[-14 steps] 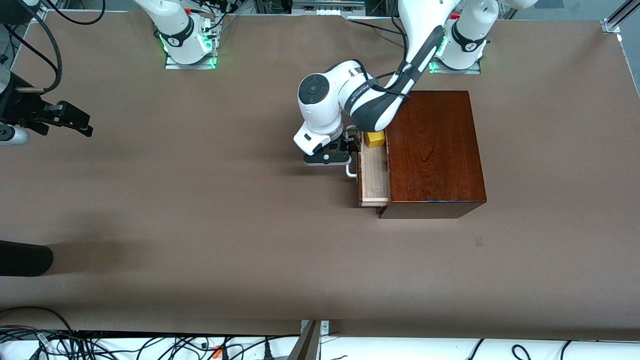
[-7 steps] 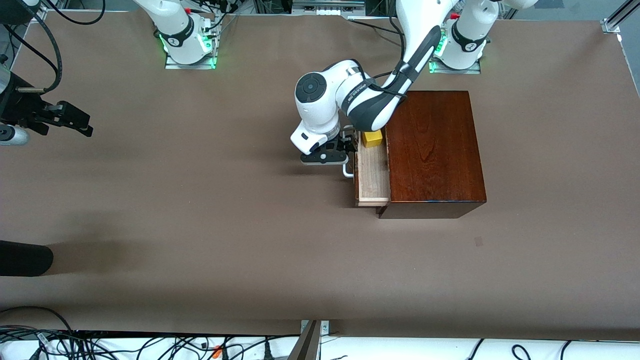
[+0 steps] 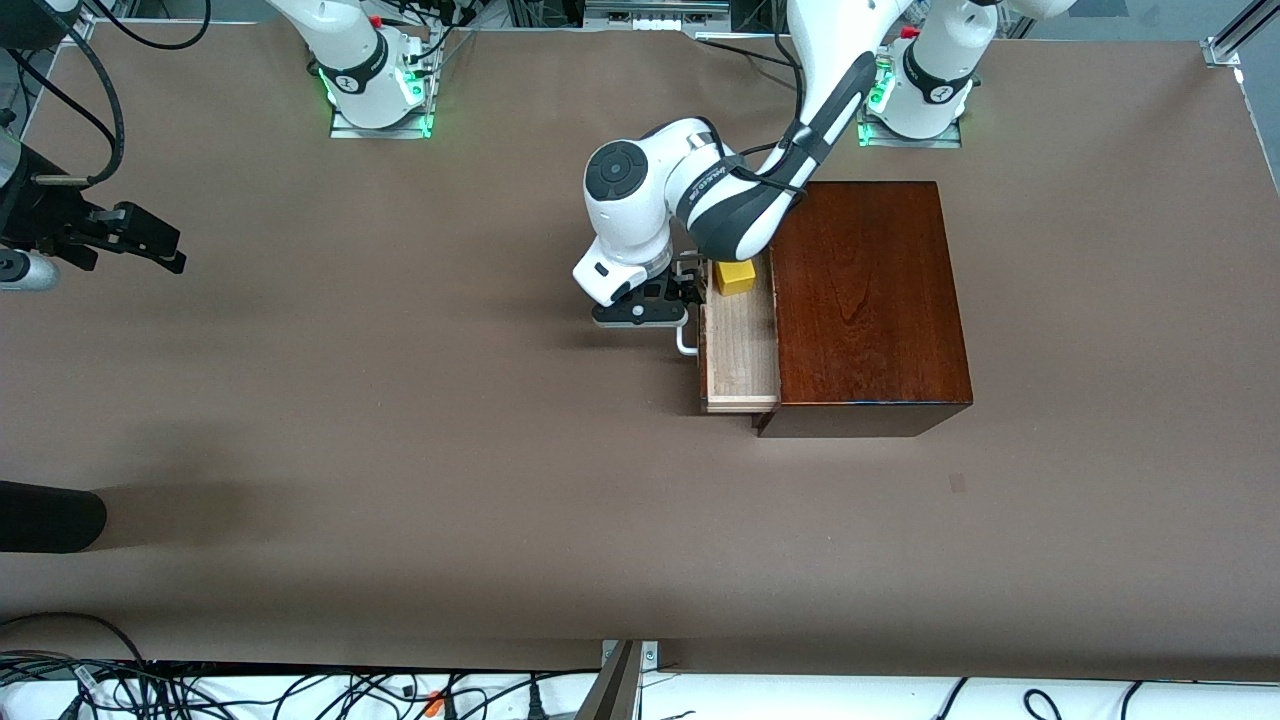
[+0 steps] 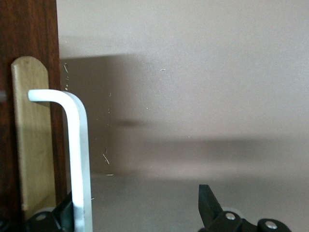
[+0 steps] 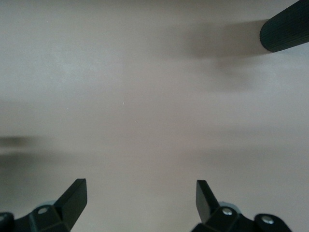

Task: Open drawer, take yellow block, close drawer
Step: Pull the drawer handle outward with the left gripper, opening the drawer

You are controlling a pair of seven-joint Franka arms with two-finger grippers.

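The dark mahogany box (image 3: 865, 300) stands toward the left arm's end of the table. Its drawer (image 3: 742, 355) is pulled partly out toward the right arm's end and shows its pale-wood floor. The yellow block (image 3: 735, 278) sits in the drawer at the end farther from the front camera. My left gripper (image 3: 683, 292) is open, with one finger hooked inside the white handle (image 3: 686, 345). In the left wrist view the handle (image 4: 79, 159) lies against one finger of the left gripper (image 4: 137, 210), next to the drawer front (image 4: 34, 53). My right gripper (image 3: 160, 245) waits open and empty over the table at the right arm's end, as in its wrist view (image 5: 140, 198).
A black cylinder (image 3: 50, 515) pokes in over the table edge at the right arm's end, nearer the front camera; it also shows in the right wrist view (image 5: 285, 29). The left arm's elbow hangs over the box's corner. Cables lie along the table's near edge.
The drawer has slid farther out of the box toward the right arm's end. The left gripper moved the same way with the handle. The right arm has not moved.
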